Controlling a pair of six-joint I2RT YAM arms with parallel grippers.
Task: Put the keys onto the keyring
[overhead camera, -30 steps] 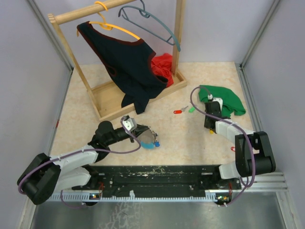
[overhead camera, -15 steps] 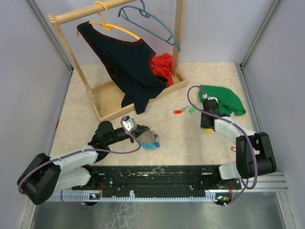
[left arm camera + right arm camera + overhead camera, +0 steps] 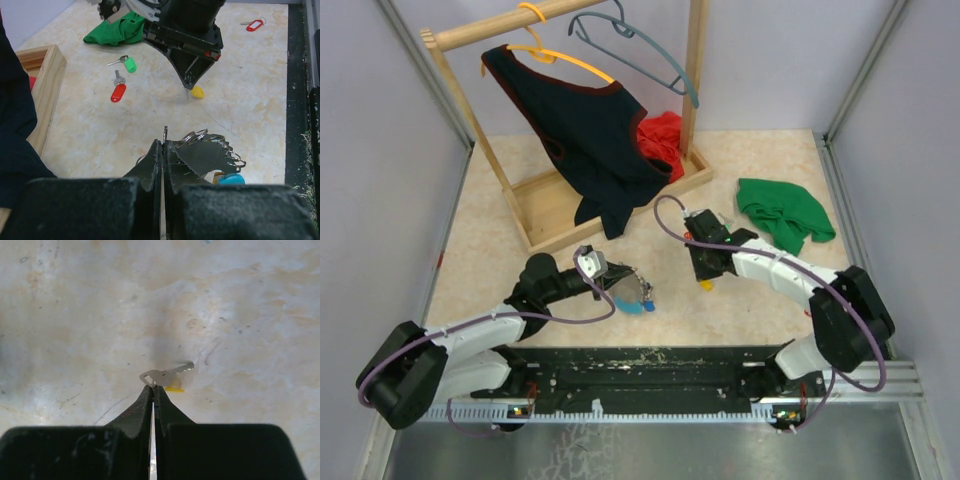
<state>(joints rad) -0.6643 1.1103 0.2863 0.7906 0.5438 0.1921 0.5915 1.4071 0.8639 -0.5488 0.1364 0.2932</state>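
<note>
My left gripper (image 3: 620, 281) (image 3: 164, 143) is shut on a thin wire ring of the keyring (image 3: 212, 150). This is a dark plate edged with silver coils and a light-blue piece (image 3: 642, 304) at its lower end. My right gripper (image 3: 704, 277) (image 3: 153, 386) is shut on the head of a silver key (image 3: 167, 373) with a yellow cap (image 3: 198, 92). It holds the key just above the table, a short way right of the keyring. A red-capped key (image 3: 118, 92) and a green-capped key (image 3: 129, 64) lie on the table farther back.
A green cloth (image 3: 785, 212) lies at the right rear. A wooden rack (image 3: 535, 212) with a dark shirt (image 3: 590, 130) and a red cloth (image 3: 662, 140) stands at the back left. A key with a red tag (image 3: 255, 24) lies near the front rail.
My right arm has swung left from beside the green cloth toward the keyring, carrying the yellow-capped key. The left arm and keyring have stayed in place.
</note>
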